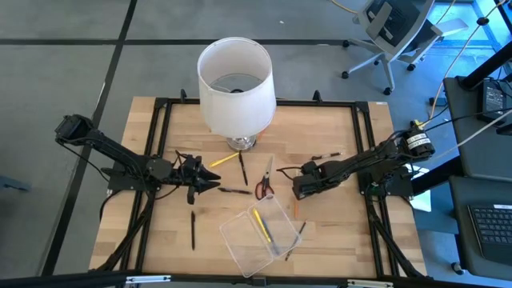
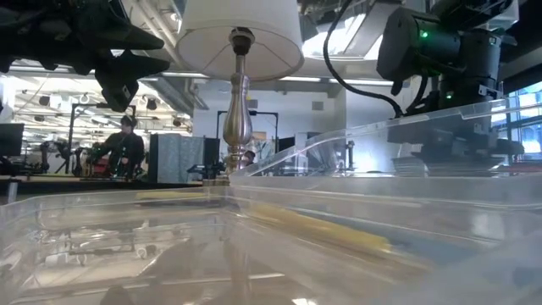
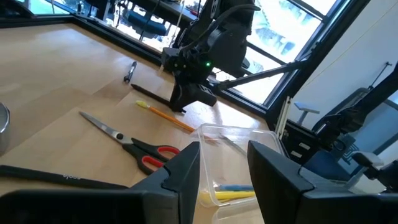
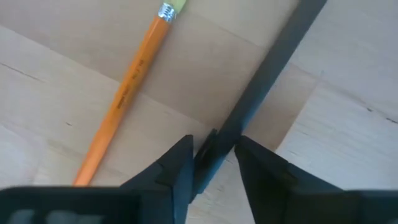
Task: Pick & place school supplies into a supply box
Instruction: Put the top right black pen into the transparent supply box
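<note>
- Counter [image 1: 336, 232] of pale wood carries everything, with the 2 arms reaching in from opposite sides so that each can work its own half of the scattered supplies.
- Lamp [image 1: 235, 86] with a large white shade stands at the far middle edge, out of the way of the picking area.
- Supply box [image 1: 260, 232], clear and shallow, sits at the near middle, between the 2 arms, probably so either one can drop into it; a yellow pencil [image 1: 261, 226] already lies inside, along with a darker thin item I cannot identify.
- Right gripper [image 4: 211, 163] is down at the counter just right of the scissors, its fingers [image 4: 177, 171] narrowly parted and straddling a black pen [image 4: 267, 74]. They look to be touching or about to pinch it, so I judge this the grasp step; whether the pinch is firm I cannot tell.
- Left gripper [image 3: 224, 177] hovers well above the left-centre of the counter with its fingers [image 3: 183, 174] spread and nothing between them, aimed across toward the box, seemingly waiting.
- Scissors [image 1: 264, 182] with red handles lie flat near the centre, blades pointing toward the lamp, not yet collected.
- Orange pencil [image 4: 127, 87] lies on the wood just beside the black pen, apart from it, close enough that the fingers could nudge it on closing.
- Other dark pens, such as a dark pen [image 1: 193, 226] near the left arm, remain loose on the wood.
</note>
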